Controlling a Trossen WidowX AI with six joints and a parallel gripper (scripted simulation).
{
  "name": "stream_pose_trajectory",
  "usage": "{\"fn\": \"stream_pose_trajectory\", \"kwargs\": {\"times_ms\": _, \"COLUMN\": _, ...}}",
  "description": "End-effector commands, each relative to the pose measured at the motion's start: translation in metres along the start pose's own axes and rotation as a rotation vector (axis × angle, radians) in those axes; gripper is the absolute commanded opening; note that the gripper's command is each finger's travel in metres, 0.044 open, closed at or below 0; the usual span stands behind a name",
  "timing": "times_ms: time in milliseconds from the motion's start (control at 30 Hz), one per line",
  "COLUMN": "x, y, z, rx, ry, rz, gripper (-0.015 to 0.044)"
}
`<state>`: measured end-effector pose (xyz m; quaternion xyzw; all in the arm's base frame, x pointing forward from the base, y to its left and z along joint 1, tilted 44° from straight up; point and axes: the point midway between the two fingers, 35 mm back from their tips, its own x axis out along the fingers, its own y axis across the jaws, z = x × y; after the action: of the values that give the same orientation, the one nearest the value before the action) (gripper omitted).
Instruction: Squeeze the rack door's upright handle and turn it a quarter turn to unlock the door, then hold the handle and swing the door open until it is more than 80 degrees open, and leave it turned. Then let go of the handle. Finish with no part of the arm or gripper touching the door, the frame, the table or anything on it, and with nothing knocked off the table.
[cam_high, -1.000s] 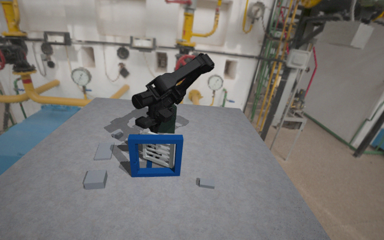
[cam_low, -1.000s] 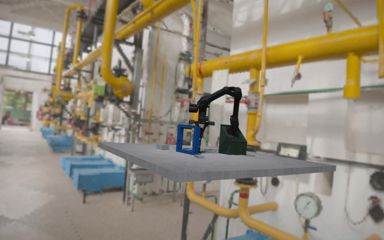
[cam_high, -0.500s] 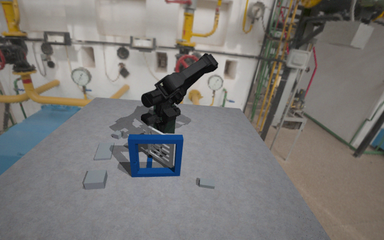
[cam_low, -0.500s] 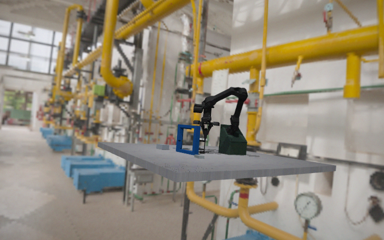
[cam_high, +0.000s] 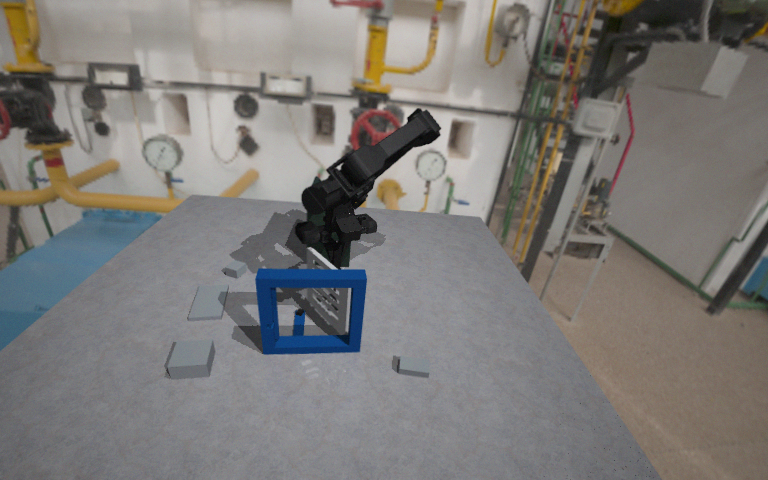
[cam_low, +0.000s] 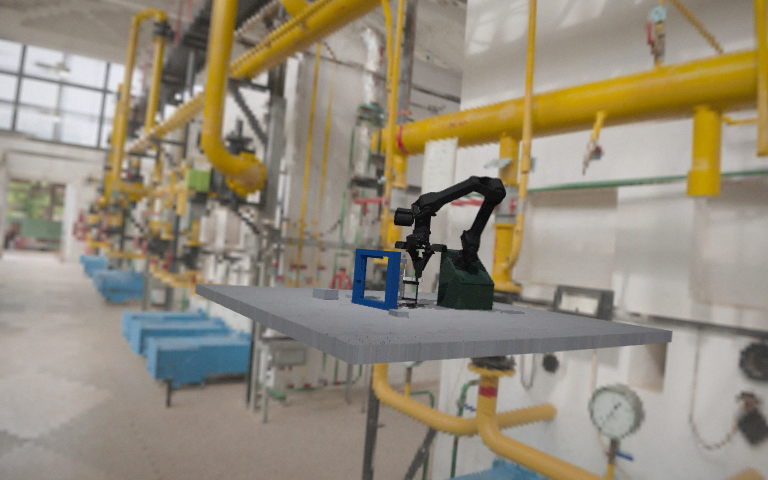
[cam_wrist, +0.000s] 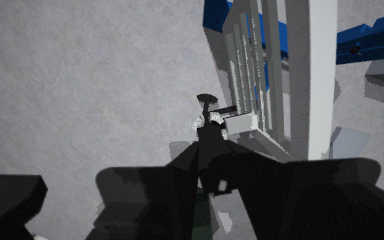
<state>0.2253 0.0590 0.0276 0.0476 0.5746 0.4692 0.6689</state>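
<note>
The blue frame (cam_high: 311, 276) (cam_low: 392, 280) (cam_wrist: 359, 46) stands upright on the table (cam_high: 453, 407) (cam_low: 509, 332). The white slatted door (cam_high: 345, 311) (cam_wrist: 322, 75) is swung well back from it towards the arm's base, hinged at the frame's right side in the top view; its exact angle cannot be told. My gripper (cam_low: 417, 276) (cam_wrist: 211, 145) points down beside the door's free edge, shut on the dark handle (cam_wrist: 206, 99). The handle's disc and stem show just beyond the fingertips; its turn is hard to judge. In the top view the fingertips are hidden.
Grey blocks (cam_high: 190, 360) (cam_high: 413, 367) (cam_low: 325, 293) lie on both sides of the frame. A flat grey plate (cam_high: 208, 302) and a small block (cam_high: 235, 269) lie left of it. A short blue post (cam_high: 299, 324) shows through the frame. The green base (cam_low: 467, 286) stands behind the door.
</note>
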Motion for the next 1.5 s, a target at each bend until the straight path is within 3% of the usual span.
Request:
{"fn": "stream_pose_trajectory", "kwargs": {"times_ms": 0, "x": 0.000, "y": 0.010, "z": 0.003, "rx": 0.075, "ry": -0.005, "rz": 0.002, "gripper": 0.0008}}
{"fn": "stream_pose_trajectory", "kwargs": {"times_ms": 1467, "x": 0.000, "y": 0.068, "z": 0.035, "rx": 0.563, "ry": -0.005, "rz": 0.006, "gripper": 0.0008}}
